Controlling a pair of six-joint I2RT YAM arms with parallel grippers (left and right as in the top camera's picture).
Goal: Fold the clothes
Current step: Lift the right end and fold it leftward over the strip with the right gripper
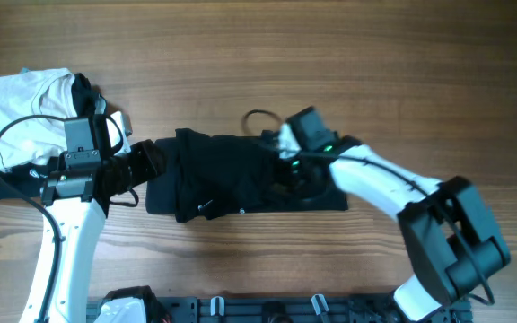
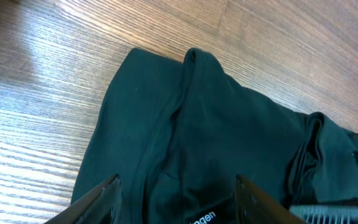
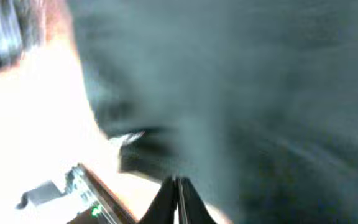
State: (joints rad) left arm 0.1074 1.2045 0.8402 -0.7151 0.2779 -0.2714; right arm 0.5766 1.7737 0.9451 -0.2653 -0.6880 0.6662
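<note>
Folding looks midway: our left gripper (image 2: 178, 185) gapes over the shirt's (image 1: 232, 175) left end, right gripper (image 3: 179, 186) closed above its middle, so next we need a hem grip.

The T-shirt (image 1: 232, 175) lies in the middle of the table (image 1: 402, 63). The left gripper (image 1: 155, 161) is at its left edge, the right gripper (image 1: 287, 170) over its right part. A folded garment (image 1: 16, 108) lies at the far left.

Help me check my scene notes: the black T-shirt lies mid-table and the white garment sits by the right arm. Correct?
Not quite. The white garment sits by the left arm, not the right, as the overhead view shows. The black T-shirt does lie mid-table.
</note>
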